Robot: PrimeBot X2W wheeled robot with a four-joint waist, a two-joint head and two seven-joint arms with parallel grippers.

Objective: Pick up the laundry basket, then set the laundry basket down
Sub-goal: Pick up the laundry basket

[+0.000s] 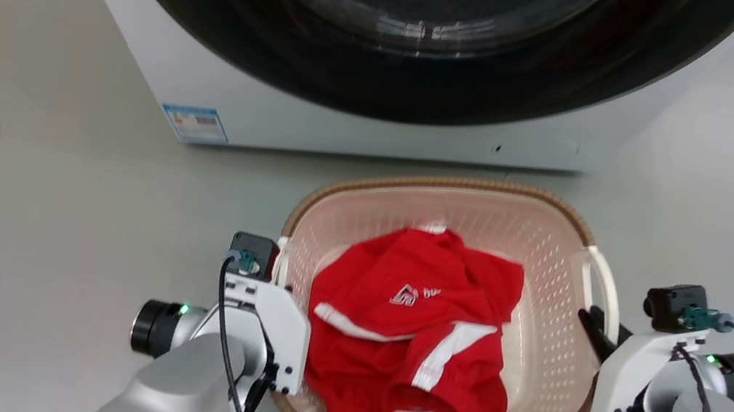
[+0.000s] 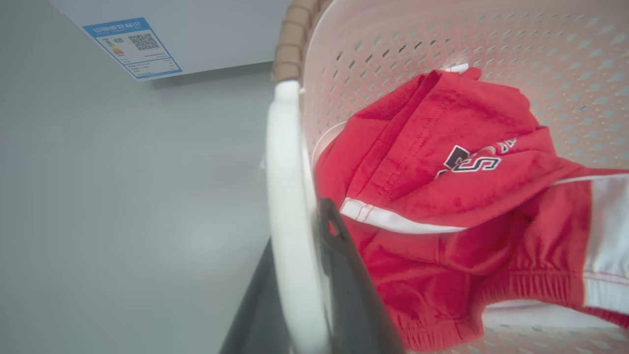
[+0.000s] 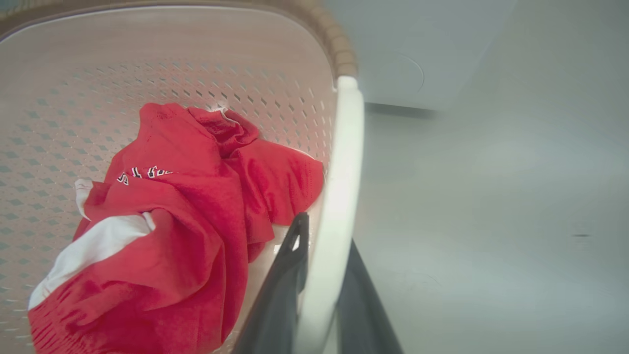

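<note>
Basket (image 1: pixel 540 322), pale pink, perforated, brown-rimmed, sat at 6 o'clock of the washer (image 1: pixel 350 126), holding a red garment (image 1: pixel 406 330) with white stripes and unreadable lettering. Left gripper (image 2: pixel 297 236) at its 9 o'clock and right gripper (image 3: pixel 324 231) at 3 each clamped a white handle (image 2: pixel 287 162). A blue sticker (image 1: pixel 194 123) on the washer bore a QR code, print illegible.

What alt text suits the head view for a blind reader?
The robot's left hand and right hand clasp the white side handles of a pink laundry basket holding red clothes, before a white washing machine.
</note>
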